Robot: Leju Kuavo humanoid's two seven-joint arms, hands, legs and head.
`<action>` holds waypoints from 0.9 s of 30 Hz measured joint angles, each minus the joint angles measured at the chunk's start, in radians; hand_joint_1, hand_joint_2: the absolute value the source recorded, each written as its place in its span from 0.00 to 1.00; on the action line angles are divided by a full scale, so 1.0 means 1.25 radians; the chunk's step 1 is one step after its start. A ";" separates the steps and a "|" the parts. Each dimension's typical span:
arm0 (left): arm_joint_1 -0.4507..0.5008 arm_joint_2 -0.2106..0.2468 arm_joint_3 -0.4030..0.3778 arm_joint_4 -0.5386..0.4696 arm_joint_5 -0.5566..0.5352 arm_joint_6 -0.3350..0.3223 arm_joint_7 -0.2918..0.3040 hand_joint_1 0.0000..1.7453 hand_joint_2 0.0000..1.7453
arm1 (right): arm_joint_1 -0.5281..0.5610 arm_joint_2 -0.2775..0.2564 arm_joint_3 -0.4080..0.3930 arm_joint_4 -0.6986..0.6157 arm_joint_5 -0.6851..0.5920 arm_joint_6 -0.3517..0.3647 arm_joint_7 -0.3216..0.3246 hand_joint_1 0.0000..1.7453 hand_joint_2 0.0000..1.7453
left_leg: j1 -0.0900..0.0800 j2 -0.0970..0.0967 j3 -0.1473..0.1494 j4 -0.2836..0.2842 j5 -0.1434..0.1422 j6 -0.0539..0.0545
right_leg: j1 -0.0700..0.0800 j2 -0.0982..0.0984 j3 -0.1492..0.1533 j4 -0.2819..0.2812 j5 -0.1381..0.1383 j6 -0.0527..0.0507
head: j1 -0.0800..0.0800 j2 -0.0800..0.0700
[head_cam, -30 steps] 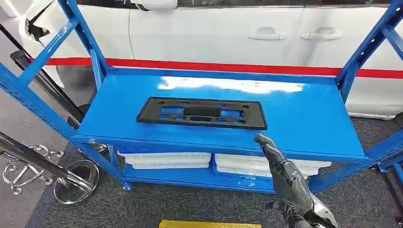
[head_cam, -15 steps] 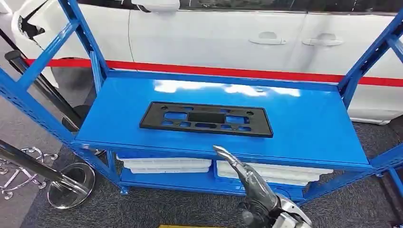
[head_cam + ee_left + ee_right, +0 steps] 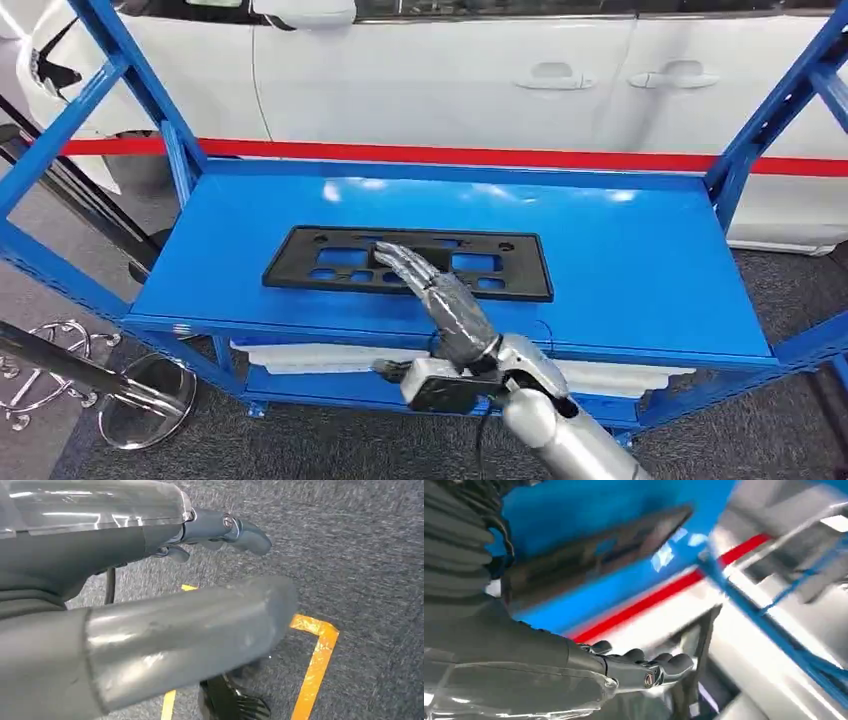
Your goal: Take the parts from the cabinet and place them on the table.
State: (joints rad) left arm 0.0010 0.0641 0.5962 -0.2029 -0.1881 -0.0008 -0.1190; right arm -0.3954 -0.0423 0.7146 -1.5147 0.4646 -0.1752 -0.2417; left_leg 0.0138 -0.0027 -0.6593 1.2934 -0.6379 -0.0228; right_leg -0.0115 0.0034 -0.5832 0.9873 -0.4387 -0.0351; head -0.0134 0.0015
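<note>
Black part (image 3: 594,555) lies (blurred) on blue shelf (image 3: 589,500).

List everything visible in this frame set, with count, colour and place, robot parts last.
plate: one, black, flat on the top shelf, slotted with holes.
rack: one, blue, in front of the robot; top shelf carries the plate.
trays: white, on the lower shelf; count unclear.
car: one, white with a red barrier belt stretched in front of it, behind the rack.
stand: one, chrome, round base on the carpet left of the rack.
floor tape: yellow-orange lines on grey carpet.
right hand: one, dark grey, fingers stretched out over the plate's middle; contact cannot be told.
left hand: one, grey, hanging above the carpet, holding nothing.
</note>
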 joint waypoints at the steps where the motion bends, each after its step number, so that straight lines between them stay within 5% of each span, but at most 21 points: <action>1: 0.000 0.001 0.000 0.000 -0.004 -0.003 0.000 0.00 0.00 | -0.017 0.009 0.019 0.021 0.068 -0.028 0.020 0.00 1.00 | 0.000 0.000 -0.003 -0.017 0.031 0.002 | 0.000 0.001 0.005 0.000 -0.003 0.000 | 0.000 0.000; 4: -0.001 0.005 -0.001 0.000 -0.012 -0.006 -0.001 0.00 0.00 | -0.049 0.027 0.048 0.057 0.139 -0.060 0.040 0.00 1.00 | -0.002 0.000 0.067 -0.218 0.170 0.015 | 0.001 0.002 0.027 -0.005 -0.013 0.004 | 0.000 0.000; 9: -0.003 0.013 -0.001 0.000 -0.026 -0.007 -0.001 0.00 0.00 | -0.079 0.032 0.079 0.122 0.260 -0.099 0.078 0.00 1.00 | -0.008 -0.001 0.087 -0.272 0.166 0.033 | 0.006 -0.001 0.028 -0.016 -0.011 0.020 | 0.000 0.000; 10: -0.003 0.013 -0.001 0.000 -0.027 -0.007 0.000 0.00 0.00 | -0.083 0.032 0.081 0.131 0.276 -0.103 0.080 0.00 1.00 | 0.004 0.001 0.093 -0.283 0.171 0.038 | 0.008 -0.002 0.025 -0.014 -0.019 0.025 | 0.000 0.000; 11: -0.002 0.012 -0.001 0.000 -0.028 -0.008 0.000 0.00 0.00 | -0.087 0.032 0.084 0.141 0.284 -0.109 0.081 0.00 1.00 | 0.002 0.001 0.094 -0.285 0.170 0.041 | 0.007 -0.002 0.017 0.011 -0.036 0.029 | 0.001 0.000; 14: -0.003 0.012 -0.001 0.000 -0.029 -0.008 0.001 0.00 0.00 | -0.089 0.032 0.093 0.170 0.304 -0.114 0.091 0.00 1.00 | 0.001 0.001 0.094 -0.282 0.167 0.049 | 0.006 -0.001 -0.082 0.206 -0.120 0.034 | 0.000 0.000; 16: -0.003 0.012 -0.001 0.000 -0.034 -0.008 0.001 0.00 0.00 | -0.089 0.031 0.097 0.187 0.324 -0.115 0.098 0.00 1.00 | 0.000 0.001 0.095 -0.280 0.163 0.050 | 0.004 -0.001 -0.112 0.250 -0.118 0.036 | 0.000 0.000; 19: -0.004 0.012 -0.001 0.000 -0.045 -0.013 0.000 0.00 0.00 | -0.103 0.030 0.117 0.242 0.401 -0.114 0.139 0.00 1.00 | -0.002 -0.002 0.109 -0.278 0.153 0.046 | 0.005 -0.002 -0.038 0.078 -0.001 0.028 | 0.001 0.000; 20: -0.004 0.012 -0.001 0.000 -0.050 -0.016 0.000 0.00 0.00 | -0.106 0.030 0.120 0.260 0.422 -0.111 0.150 0.00 1.00 | -0.002 -0.003 0.116 -0.278 0.148 0.044 | 0.008 -0.001 -0.004 0.007 0.018 0.018 | 0.001 0.000; 24: -0.009 0.011 -0.001 0.000 -0.067 -0.025 -0.005 0.00 0.00 | -0.129 0.041 0.131 0.362 0.468 -0.107 0.187 0.00 1.00 | -0.003 -0.001 0.108 -0.274 0.144 0.027 | 0.016 -0.001 0.000 -0.005 0.002 0.008 | 0.000 0.000; 25: -0.010 0.012 -0.001 0.000 -0.070 -0.027 -0.006 0.00 0.00 | -0.134 0.045 0.131 0.382 0.476 -0.115 0.192 0.00 1.00 | -0.007 -0.002 0.112 -0.273 0.141 0.022 | 0.006 0.000 0.005 -0.013 0.004 0.006 | 0.001 0.000; 27: -0.008 0.011 -0.001 0.001 -0.075 -0.026 -0.006 0.00 0.00 | -0.145 0.058 0.131 0.414 0.484 -0.124 0.198 0.00 1.00 | -0.002 -0.001 0.092 -0.220 0.103 0.016 | 0.003 -0.001 0.016 -0.018 0.003 -0.002 | 0.000 0.000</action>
State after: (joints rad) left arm -0.0093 0.0782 0.5947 -0.2018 -0.2823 -0.0336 -0.1266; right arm -0.5768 0.0302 0.8785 -0.9975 1.0693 -0.3308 0.0057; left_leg 0.0112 -0.0044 -0.5449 1.0181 -0.5088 -0.0031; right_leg -0.0083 0.0023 -0.5634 0.9642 -0.4347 -0.0372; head -0.0137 0.0015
